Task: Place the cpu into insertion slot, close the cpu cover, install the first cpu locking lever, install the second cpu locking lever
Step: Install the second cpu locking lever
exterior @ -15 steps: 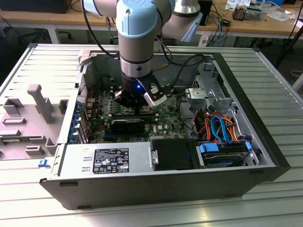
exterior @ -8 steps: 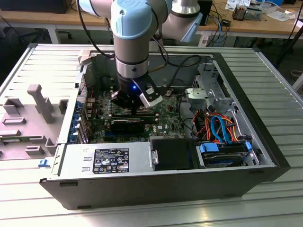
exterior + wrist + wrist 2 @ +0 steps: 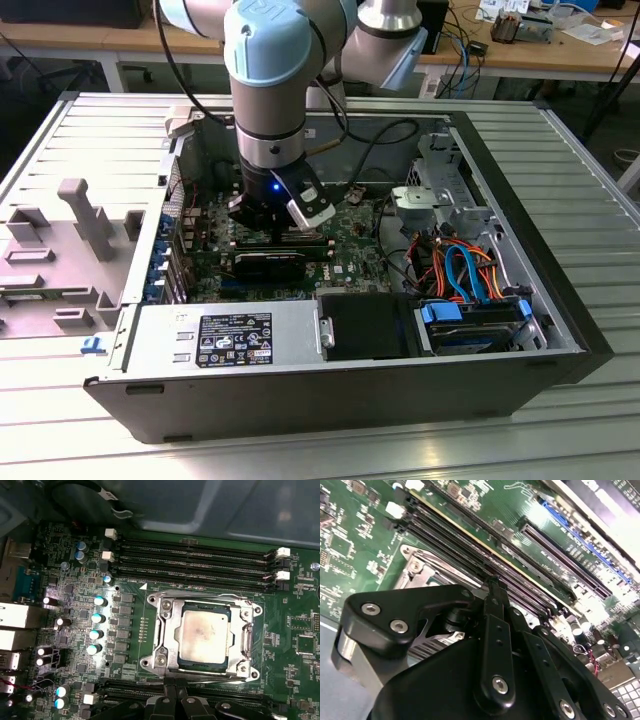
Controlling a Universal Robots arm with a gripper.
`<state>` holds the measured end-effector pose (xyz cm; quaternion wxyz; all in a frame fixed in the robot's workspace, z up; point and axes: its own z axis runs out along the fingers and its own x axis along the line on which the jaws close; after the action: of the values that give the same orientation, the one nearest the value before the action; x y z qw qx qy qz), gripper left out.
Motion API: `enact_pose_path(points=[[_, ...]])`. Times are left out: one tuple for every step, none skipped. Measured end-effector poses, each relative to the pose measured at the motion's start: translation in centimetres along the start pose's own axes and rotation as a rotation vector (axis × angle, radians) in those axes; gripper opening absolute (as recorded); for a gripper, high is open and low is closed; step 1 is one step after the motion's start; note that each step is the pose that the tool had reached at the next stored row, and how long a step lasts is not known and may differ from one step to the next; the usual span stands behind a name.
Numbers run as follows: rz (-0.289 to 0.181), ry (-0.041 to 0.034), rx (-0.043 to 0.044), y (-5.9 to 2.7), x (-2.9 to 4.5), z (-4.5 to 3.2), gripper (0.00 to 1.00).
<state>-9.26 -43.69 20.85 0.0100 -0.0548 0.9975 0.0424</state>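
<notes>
In the first wrist view the cpu (image 3: 204,634), a dull silver square, lies flat in the insertion slot (image 3: 250,674) on the green board. The cpu cover (image 3: 167,614), a silver frame with a square cut-out, lies down around the chip. Thin metal lever rods run along the socket's edges; whether they are latched I cannot tell. My gripper (image 3: 172,692) hangs just off one edge of the socket, beside the memory slots, fingers together and holding nothing. In the second wrist view its black fingers (image 3: 493,587) point at the socket's corner (image 3: 415,570). In the exterior view the gripper (image 3: 272,232) is low inside the open computer case.
Long black memory slots (image 3: 195,560) flank the socket on two sides. Capacitors (image 3: 97,617) stand beside it. A black card (image 3: 270,265) lies just in front of the gripper. The case holds a power supply (image 3: 225,335), drive bays (image 3: 470,320) and coloured cables (image 3: 465,270). A grey fixture (image 3: 60,250) lies outside.
</notes>
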Motion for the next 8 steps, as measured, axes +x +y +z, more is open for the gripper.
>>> enact_pose_path(points=[[0.0, 0.0001, 0.0001, 0.02, 0.19, 0.03, 0.11], [0.0, 0.0002, 0.0002, 0.05, 0.59, 0.06, 0.11], [0.0, 0.0001, 0.0001, 0.09, 0.93, 0.08, 0.11], [0.0, 0.0001, 0.0001, 0.12, 1.2, 0.08, 0.11], [0.0, 0.0, 0.0002, 0.15, 1.44, 0.08, 0.11], [0.0, 0.0, 0.0001, 0.18, 1.72, 0.08, 0.11], [0.0, -0.0001, 0.0002, 0.22, 2.06, 0.08, 0.11], [0.0, -0.0003, 0.0001, 0.25, 2.28, 0.08, 0.11]])
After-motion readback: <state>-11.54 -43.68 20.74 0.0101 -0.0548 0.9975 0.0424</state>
